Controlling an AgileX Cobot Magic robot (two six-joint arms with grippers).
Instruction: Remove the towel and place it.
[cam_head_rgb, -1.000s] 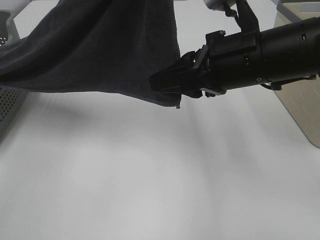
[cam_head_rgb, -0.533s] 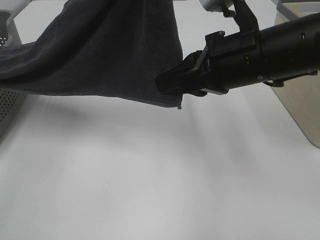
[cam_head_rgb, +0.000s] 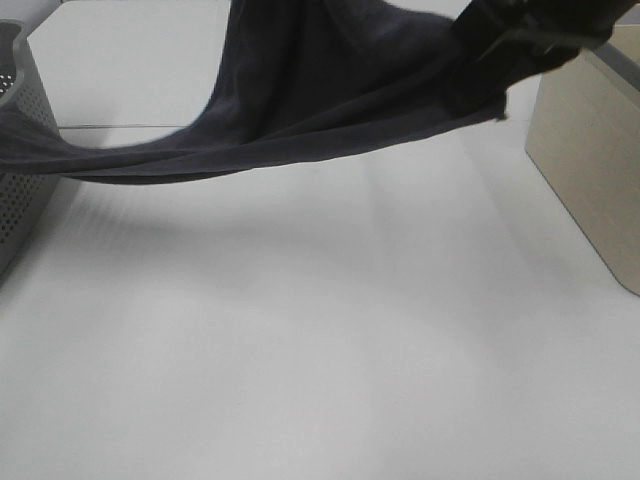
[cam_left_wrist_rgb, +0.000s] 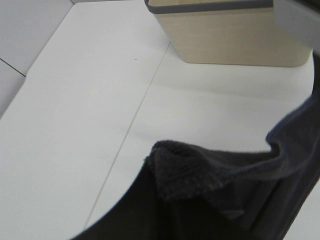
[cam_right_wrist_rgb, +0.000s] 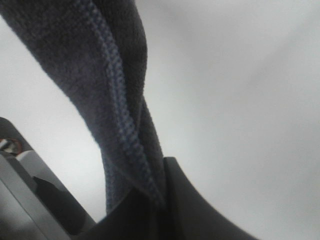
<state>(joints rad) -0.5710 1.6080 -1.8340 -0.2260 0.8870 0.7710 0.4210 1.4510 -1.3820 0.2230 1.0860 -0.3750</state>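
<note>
From the high camera, I see the towel (cam_head_rgb: 330, 90) slung in the air above the white table (cam_head_rgb: 320, 350). It runs from the grey perforated basket (cam_head_rgb: 20, 170) at 9 o'clock up to the right gripper (cam_head_rgb: 497, 55) at 1 o'clock. The belly sags between those ends and touches nothing on the table. A wooden box (cam_head_rgb: 590, 170) stands at 3 o'clock, apart from the cloth. I cannot see the left gripper here.

On the left wrist camera, a bunched fold of towel (cam_left_wrist_rgb: 215, 200) fills the space nearest the lens and hides the fingers. That gripper is fully closed, but I cannot tell whether cloth is in it. The wooden box (cam_left_wrist_rgb: 230, 40) sits beyond, across bare table.

On the right wrist camera, the jaws are clamped tight on the towel's stitched hem (cam_right_wrist_rgb: 117, 100), and the cloth leaves them as a broad, folded sheet.

I judge the towel light, limp and matte, unlikely to slide out but quick to droop, fold and drag. The hem near a corner is the firmest place to hold. Two ends held well apart should let it land flat rather than heaped.
</note>
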